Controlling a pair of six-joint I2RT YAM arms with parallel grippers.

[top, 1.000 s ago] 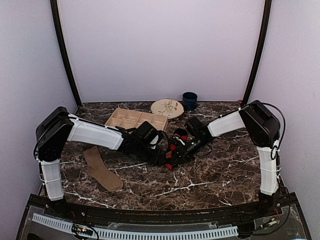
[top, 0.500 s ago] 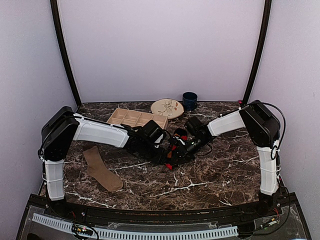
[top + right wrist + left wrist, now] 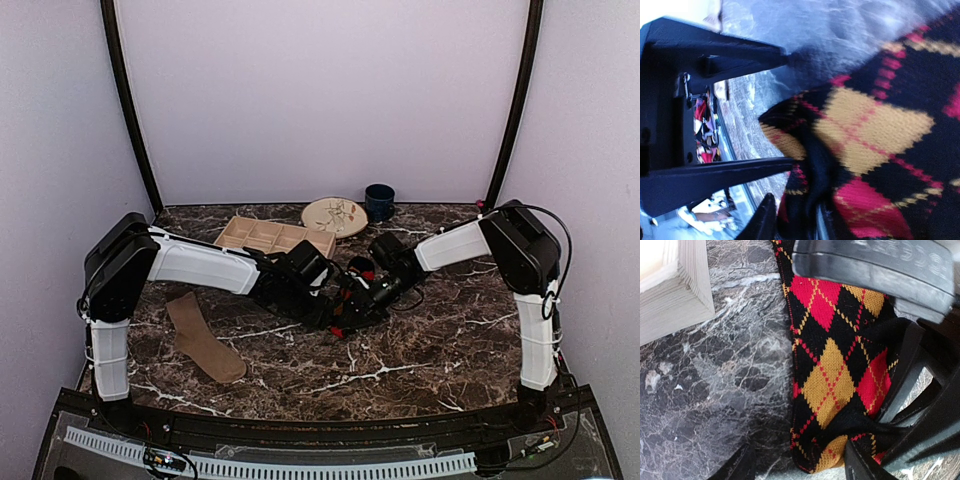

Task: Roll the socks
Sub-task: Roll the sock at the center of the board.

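Seen from above, a dark marble table (image 3: 430,340) is enclosed by pale walls (image 3: 320,90) on three sides. Two white-and-black robot arms reach inward from the near corners and meet just left of the table's middle.

Between their tips lies the argyle sock (image 3: 830,385), black with red and orange diamonds, bunched on the marble. The left gripper (image 3: 325,306) comes at it from the left with its fingers standing well apart. The sock's folded end sits at the tips, not pinched. The right gripper (image 3: 357,298) comes from the right, close against the same sock. Fabric hides its fingertips, so whether it grips or hangs loose cannot be told.

The left wrist view shows the sock's long left edge running down over the marble. A strip of bare stone lies between that edge and the corner of a wooden tray (image 3: 670,295).

The tan sock (image 3: 205,338) lies flat near the left front, one end toward the front edge, well apart from both grippers. The tray sits behind the left arm. A patterned plate (image 3: 335,216) and a dark blue cup (image 3: 379,201) stand near the back wall.

Bare marble stretches from the grippers to the near edge, and across the right half of the table beneath the right arm
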